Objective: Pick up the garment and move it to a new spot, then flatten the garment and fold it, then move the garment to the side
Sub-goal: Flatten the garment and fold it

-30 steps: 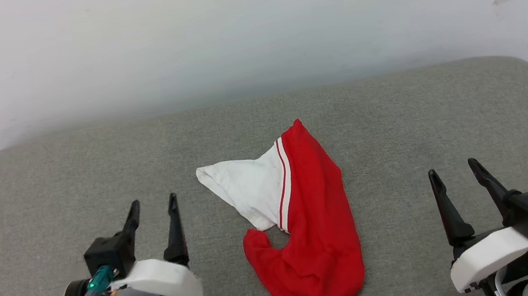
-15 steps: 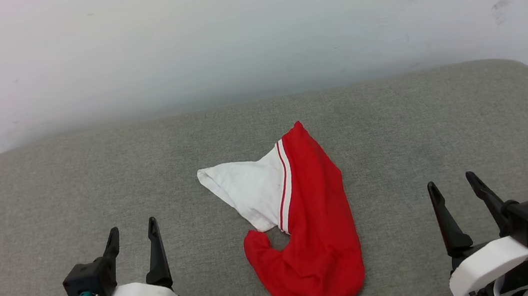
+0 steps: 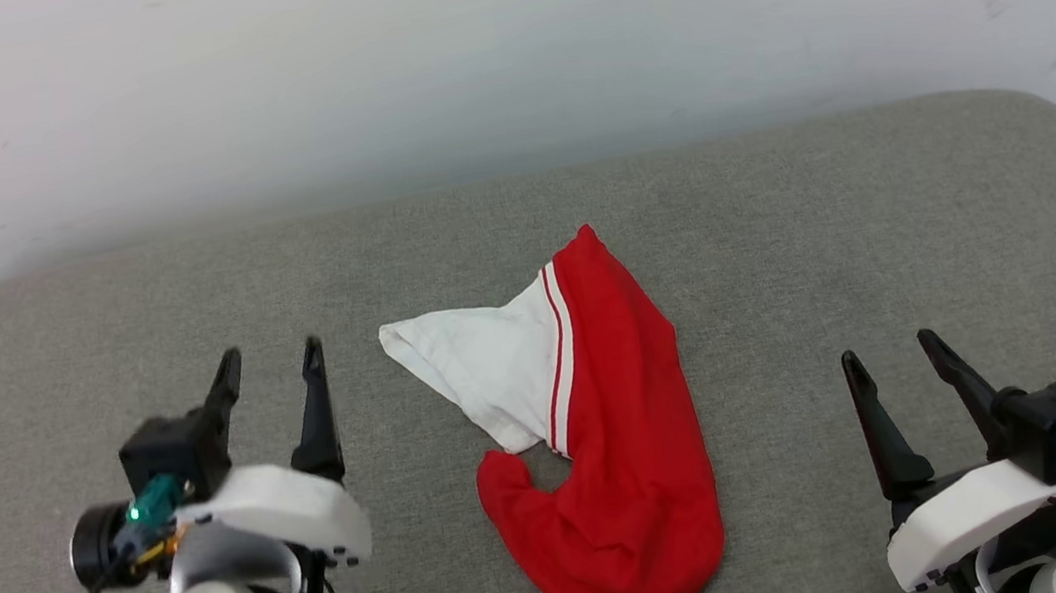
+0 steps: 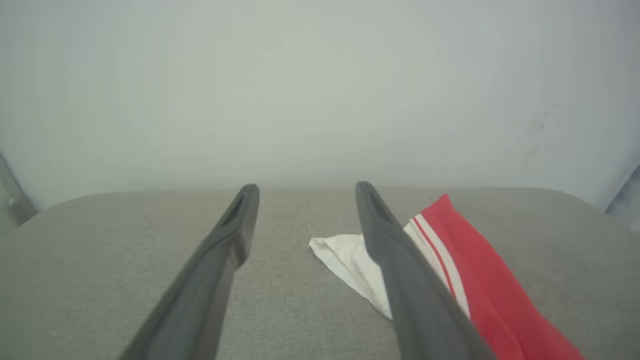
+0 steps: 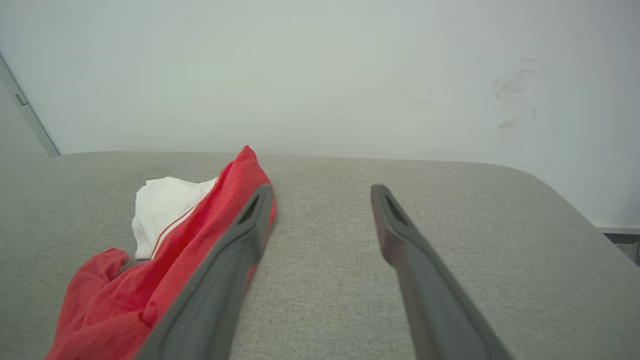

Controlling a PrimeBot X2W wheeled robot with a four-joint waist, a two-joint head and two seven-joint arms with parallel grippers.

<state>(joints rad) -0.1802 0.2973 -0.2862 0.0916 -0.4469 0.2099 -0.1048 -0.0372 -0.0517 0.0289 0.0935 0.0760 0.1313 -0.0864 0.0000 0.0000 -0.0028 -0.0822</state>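
The red garment (image 3: pixel 607 448) lies crumpled in a long heap in the middle of the grey padded surface (image 3: pixel 89 330). There's an arm on either side of it, and neither one touches it. Its white sleeve (image 3: pixel 487 372) fans out toward the robot's left, joined to the red body by a red-and-white striped trim (image 3: pixel 558 363). The red bulk runs from a peak at the far end down to a rounded lump at the near edge.

The left gripper (image 3: pixel 273 353) hangs near the sleeve's tip, fingers spread apart with nothing between them, pointing toward the pale wall (image 3: pixel 459 63). In the left wrist view the left gripper (image 4: pixel 306 187) shows that gap plainly, with only bare grey surface between the fingers. The garment (image 4: pixel 480 260) is off to the right there, partly behind the right-hand finger.

On the other side, the right gripper (image 3: pixel 887 348) is well apart from the red edge, jaws wide and empty. The right wrist view has the right gripper (image 5: pixel 322 189) gaping over bare surface, with the garment (image 5: pixel 115 300) lying to its left, partly behind the left-hand finger.
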